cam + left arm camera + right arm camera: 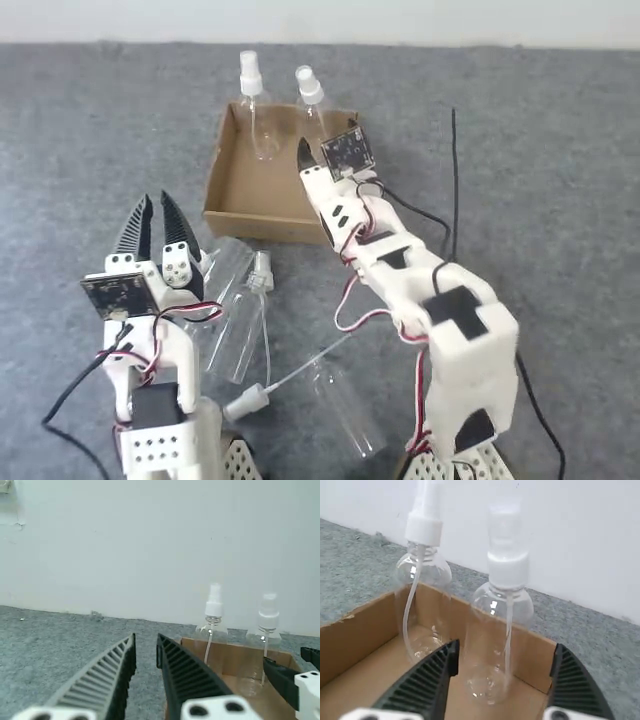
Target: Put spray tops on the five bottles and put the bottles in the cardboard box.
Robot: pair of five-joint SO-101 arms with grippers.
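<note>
Cardboard box (pixel 228 195) held two capped bottles (pixel 256 125) upright against its far wall, probably to leave room for more. The right gripper (pixel 505 652) hung before one, fingers wide apart. The left gripper (pixel 157 200), narrowly parted and empty, stood beside three uncrated bottles (pixel 240 320) lying on the carpet (pixel 560 150).

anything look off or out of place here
A loose spray top lies on the carpet, tube bare, beside a topless bottle on its side. Two more topless bottles and another loose spray top also lie flat, outside the box.
</note>
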